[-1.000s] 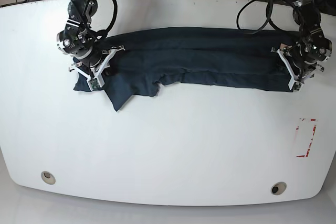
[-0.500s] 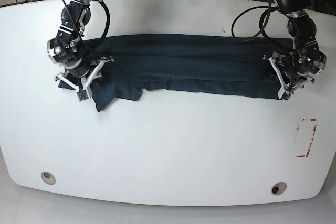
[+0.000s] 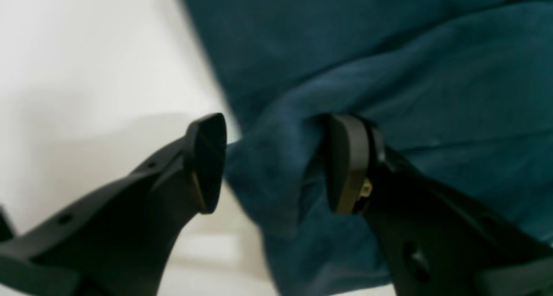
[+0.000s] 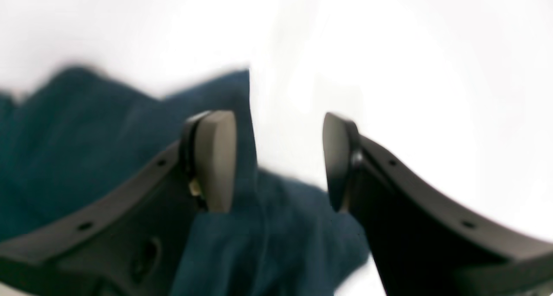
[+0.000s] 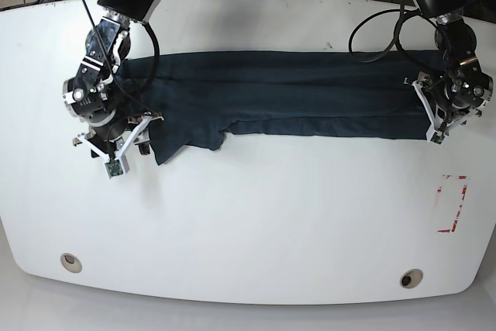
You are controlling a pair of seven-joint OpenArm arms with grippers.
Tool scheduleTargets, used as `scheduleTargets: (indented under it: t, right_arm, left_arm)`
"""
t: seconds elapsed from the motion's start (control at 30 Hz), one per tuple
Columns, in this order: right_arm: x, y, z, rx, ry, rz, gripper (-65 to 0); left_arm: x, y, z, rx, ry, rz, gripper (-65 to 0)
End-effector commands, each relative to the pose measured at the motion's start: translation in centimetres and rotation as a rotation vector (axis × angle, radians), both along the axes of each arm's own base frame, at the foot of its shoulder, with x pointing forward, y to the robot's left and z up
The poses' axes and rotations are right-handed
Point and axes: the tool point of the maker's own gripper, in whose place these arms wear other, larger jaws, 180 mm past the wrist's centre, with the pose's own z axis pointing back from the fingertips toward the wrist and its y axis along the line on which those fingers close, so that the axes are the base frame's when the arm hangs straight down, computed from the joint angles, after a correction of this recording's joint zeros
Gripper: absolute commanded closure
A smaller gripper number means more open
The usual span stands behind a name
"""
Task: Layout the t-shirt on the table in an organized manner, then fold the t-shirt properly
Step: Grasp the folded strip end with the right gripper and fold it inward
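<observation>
Base view: t-shirt (image 5: 287, 102) lies as a long narrow band across the far half of the surface (image 5: 256, 222), running 9 to 3 o'clock; a loose flap hangs toward 7 o'clock near its 9 o'clock end.
Right gripper (image 5: 116, 141): at the band's 9 o'clock end. Right wrist cam shows jaws parted w/ clear white gap between pads; cloth (image 4: 86, 157) sits beside and under one pad, not pinched. Reads as let go.
Left gripper (image 5: 440, 118): at the 3 o'clock end. Left wrist cam shows jaws apart, a fold of cloth (image 3: 389, 80) draped against one pad only, other pad clear of it over bare surface. Open, nothing clamped.
Progress: shirt is stretched lengthwise and already doubled into a strip, so layout and long folds look done, as far as I can judge. Left to do: tidy the loose flap, then fold the strip across into a compact packet.
Vs earlier base frames: band is about the same length now, w/ fewer ridges. Right gripper has shifted toward 8 o'clock and sits off the cloth edge; 1 s ago it was bunched into the shirt end. Left gripper barely moved.
</observation>
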Motion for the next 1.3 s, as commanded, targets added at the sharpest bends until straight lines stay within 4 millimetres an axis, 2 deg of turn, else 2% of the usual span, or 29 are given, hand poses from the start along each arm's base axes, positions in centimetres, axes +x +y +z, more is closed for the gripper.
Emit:
scheduleTargets:
  t: [0.0, 0.2, 0.33, 0.53, 0.9, 0.93, 1.0, 1.07, 1.13, 1.27]
  right_arm:
    - [1.9, 0.6, -0.3, 0.051, -0.004, 0.008, -31.4]
    - [3.5, 1.6, -2.4, 0.130, 0.035, 0.018, -31.4]
    - [4.4, 2.2, -3.0, 0.171, 0.026, 0.024, -31.4]
    - [4.7, 2.8, -4.4, 0.210, 0.064, 0.027, -31.4]
    - [4.1, 3.6, -6.5, 0.267, 0.091, 0.028, -30.1]
    - [4.1, 3.7, -6.6, 0.270, 0.092, 0.028, -29.2]
    - [3.6, 3.6, -7.2, 0.272, 0.108, 0.026, -23.0]
    - [3.4, 3.6, -7.4, 0.272, 0.111, 0.025, -13.6]
    - [3.3, 3.7, -7.5, 0.272, 0.115, 0.026, -0.2]
    - [3.4, 3.6, -6.9, 0.261, 0.098, 0.028, -1.1]
  left_arm:
    - [1.3, 0.6, 2.0, 0.026, -0.061, -0.006, -33.9]
    - [1.4, 0.5, 2.3, 0.030, -0.069, -0.008, -33.9]
    - [1.4, 0.6, 2.3, 0.030, -0.070, -0.005, -33.9]
    - [1.4, 0.7, 2.4, 0.029, -0.071, -0.003, -33.9]
    - [1.4, 0.6, 2.3, 0.027, -0.071, -0.003, -33.9]
    - [1.4, 0.6, 2.3, 0.027, -0.071, -0.003, -33.9]
    - [1.4, 0.6, 2.3, 0.027, -0.071, -0.003, -33.9]
    - [1.4, 0.6, 2.3, 0.027, -0.071, -0.003, -33.9]
    - [1.4, 0.6, 2.3, 0.027, -0.071, -0.003, -33.9]
    - [1.4, 0.6, 2.3, 0.027, -0.071, -0.003, -33.9]
